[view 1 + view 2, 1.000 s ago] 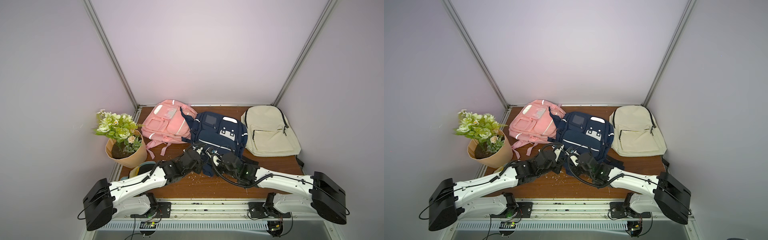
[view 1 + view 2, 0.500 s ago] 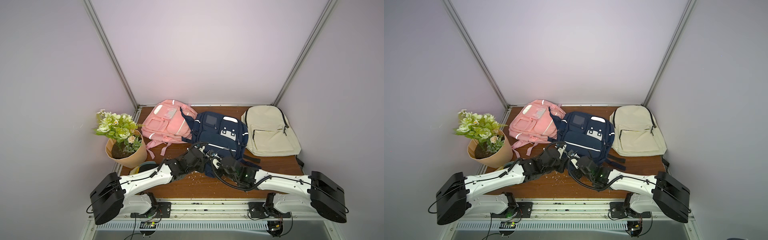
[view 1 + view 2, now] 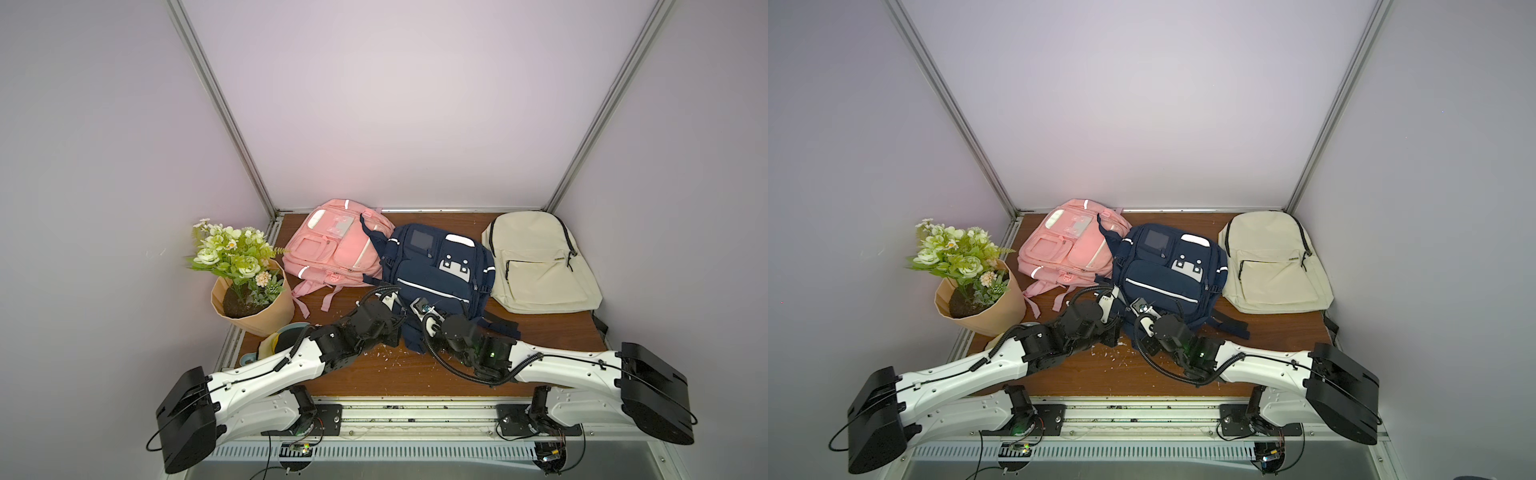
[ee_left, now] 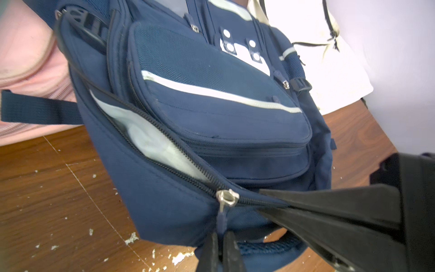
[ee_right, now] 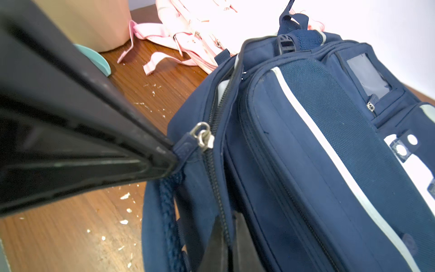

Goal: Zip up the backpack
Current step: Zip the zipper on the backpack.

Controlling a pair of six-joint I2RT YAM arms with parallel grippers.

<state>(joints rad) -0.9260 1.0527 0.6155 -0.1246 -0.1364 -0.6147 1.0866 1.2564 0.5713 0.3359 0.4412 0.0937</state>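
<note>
The navy backpack (image 3: 436,266) (image 3: 1167,266) lies flat mid-table, top end toward me. Its main zipper is joined on one side of the silver slider (image 4: 227,197) (image 5: 203,136) and gapes on the other, showing pale lining (image 4: 146,139). My left gripper (image 4: 220,235) (image 3: 397,309) is shut on the navy zipper pull (image 4: 221,219) hanging from the slider. Close beside it, my right gripper (image 5: 228,219) (image 3: 415,309) is shut on the backpack's zipper seam, pinching the fabric just along from the slider.
A pink backpack (image 3: 332,245) lies left of the navy one, partly under it, and a beige backpack (image 3: 536,262) lies right. A potted flower plant (image 3: 249,299) and a teal dish (image 5: 98,61) stand front left. White crumbs (image 3: 386,357) dot the wooden table (image 3: 374,374).
Both grippers stay shut at the backpack's near end. The left arm's elbow swung in, then back out; the right wrist crept slightly left.
</note>
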